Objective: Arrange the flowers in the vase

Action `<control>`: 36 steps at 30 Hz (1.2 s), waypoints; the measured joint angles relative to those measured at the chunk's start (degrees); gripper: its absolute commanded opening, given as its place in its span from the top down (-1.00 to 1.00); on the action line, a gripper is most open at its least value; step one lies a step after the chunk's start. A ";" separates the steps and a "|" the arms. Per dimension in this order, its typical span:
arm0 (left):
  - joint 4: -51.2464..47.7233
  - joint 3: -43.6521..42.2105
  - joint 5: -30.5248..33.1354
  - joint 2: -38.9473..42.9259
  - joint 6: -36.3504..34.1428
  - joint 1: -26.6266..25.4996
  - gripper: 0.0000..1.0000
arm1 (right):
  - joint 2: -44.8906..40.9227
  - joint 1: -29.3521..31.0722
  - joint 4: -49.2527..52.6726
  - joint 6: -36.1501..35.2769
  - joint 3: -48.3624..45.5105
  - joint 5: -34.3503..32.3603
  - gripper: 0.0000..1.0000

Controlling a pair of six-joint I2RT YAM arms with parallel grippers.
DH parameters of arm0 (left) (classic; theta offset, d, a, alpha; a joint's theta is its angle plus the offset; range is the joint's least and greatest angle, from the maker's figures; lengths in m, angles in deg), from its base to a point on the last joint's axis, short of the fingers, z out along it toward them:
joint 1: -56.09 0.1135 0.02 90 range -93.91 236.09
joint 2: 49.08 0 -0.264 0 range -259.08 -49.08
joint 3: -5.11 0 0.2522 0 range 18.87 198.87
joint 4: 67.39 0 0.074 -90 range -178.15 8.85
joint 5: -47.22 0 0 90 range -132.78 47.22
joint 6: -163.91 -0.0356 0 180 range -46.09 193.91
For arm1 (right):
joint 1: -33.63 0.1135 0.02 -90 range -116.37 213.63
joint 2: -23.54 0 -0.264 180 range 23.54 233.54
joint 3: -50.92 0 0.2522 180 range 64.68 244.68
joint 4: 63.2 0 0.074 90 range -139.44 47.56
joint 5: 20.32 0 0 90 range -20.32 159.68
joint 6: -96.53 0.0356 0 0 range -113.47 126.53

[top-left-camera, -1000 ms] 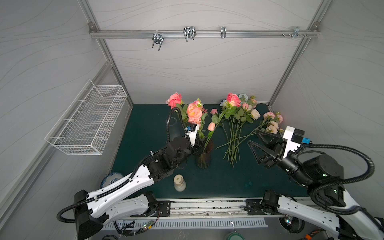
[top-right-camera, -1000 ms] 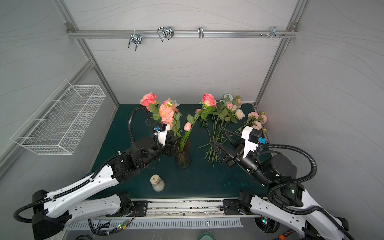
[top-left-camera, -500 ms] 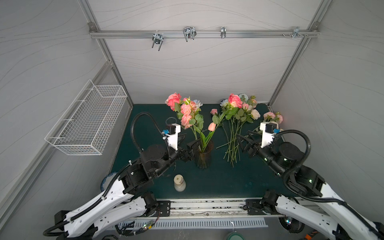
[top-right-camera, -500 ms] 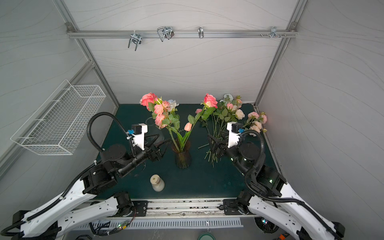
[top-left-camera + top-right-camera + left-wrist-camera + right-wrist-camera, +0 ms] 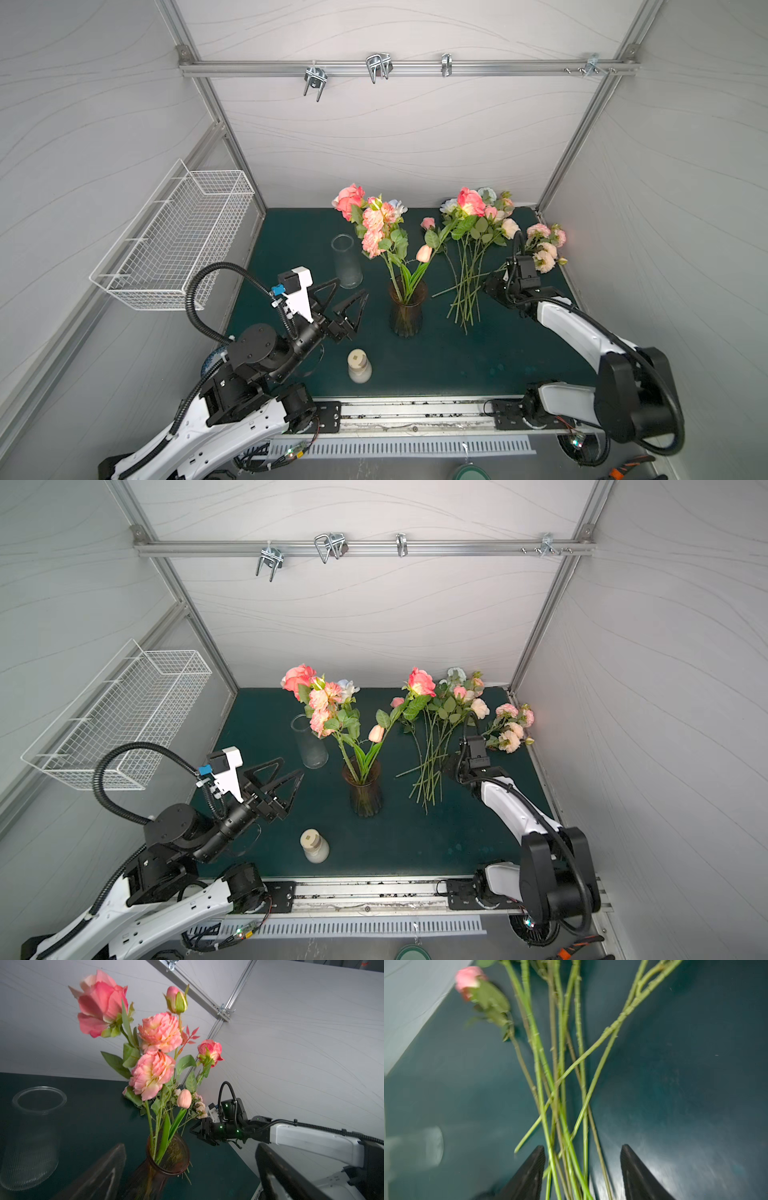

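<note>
Nearest, a small cream bottle stands upright on the dark green mat, left of centre. Just beyond it on the left, the left gripper hovers above the mat. Its jaws are spread wide with nothing between them, and it points toward the vase but stays apart from it.

The vase is brown glass and stands upright near the middle of the mat. It holds the arranged flowers: a large pink rose, two frilly coral blooms, a peach bud and smaller rosebuds, fanning out toward the far wall.

To the right of the vase, the loose flowers lie flat in a bunch, cut ends near and heads far. The right gripper sits low at the bunch's right side. The blurred right wrist view shows its jaws parted with several stems between them, not squeezed.

Farther back on the left, a clear glass jar stands upright. At the far right lies a cluster of pale pink blooms. A white wire basket hangs on the left wall.
</note>
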 measured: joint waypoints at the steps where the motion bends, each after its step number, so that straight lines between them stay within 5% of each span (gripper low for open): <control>1: -0.66 -0.46 0.04 0.48 0.26 0.00 -0.98 | 2.47 -0.48 -0.87 0.63 1.14 0.33 -0.06; 15: -4.07 -2.01 1.44 3.87 1.66 0.00 -0.98 | 21.59 -2.93 -4.44 8.94 15.17 0.52 0.22; 29: -4.98 -2.03 2.99 3.87 1.64 0.00 -0.98 | 24.33 -3.19 -4.22 15.96 16.35 0.92 0.37; 36: -5.09 -2.03 3.26 3.89 1.64 0.00 -0.98 | 28.15 -4.37 -3.89 16.61 17.86 2.29 0.87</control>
